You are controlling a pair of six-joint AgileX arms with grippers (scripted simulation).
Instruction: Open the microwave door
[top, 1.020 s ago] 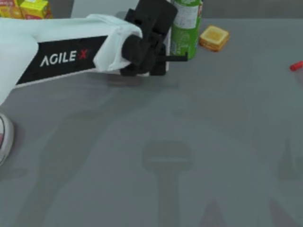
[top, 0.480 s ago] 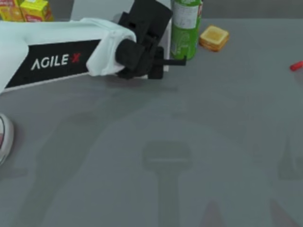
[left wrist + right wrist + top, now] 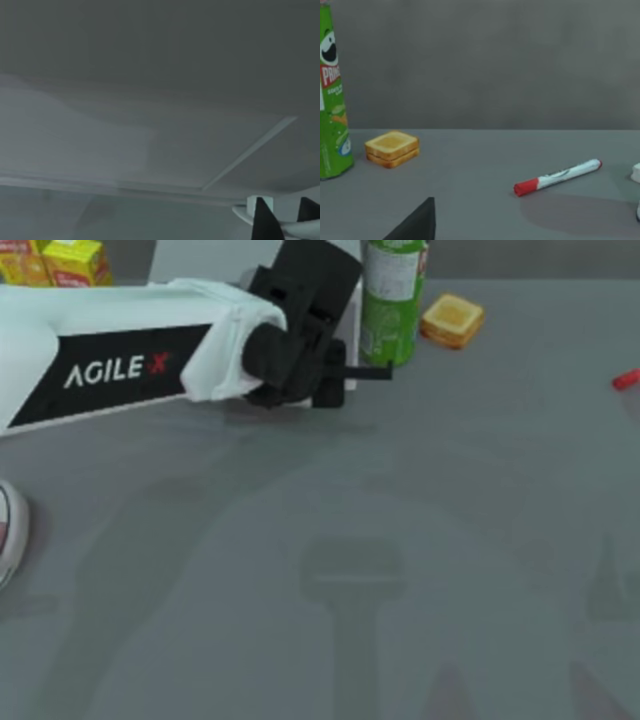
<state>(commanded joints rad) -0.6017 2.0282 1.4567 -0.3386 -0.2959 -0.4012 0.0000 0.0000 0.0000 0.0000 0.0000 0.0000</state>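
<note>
The left claw (image 3: 345, 365) is pressed up against the microwave (image 3: 200, 258) at the table's (image 3: 450, 540) far left, probably at the microwave door (image 3: 150, 145) edge to swing it. I cannot tell its grip. The right arm is parked out of sight.

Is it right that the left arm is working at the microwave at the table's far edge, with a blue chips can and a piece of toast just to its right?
Not quite: the can is green, as the top view and right wrist view show. The left gripper is at the microwave, and the toast lies right of the can.
</note>
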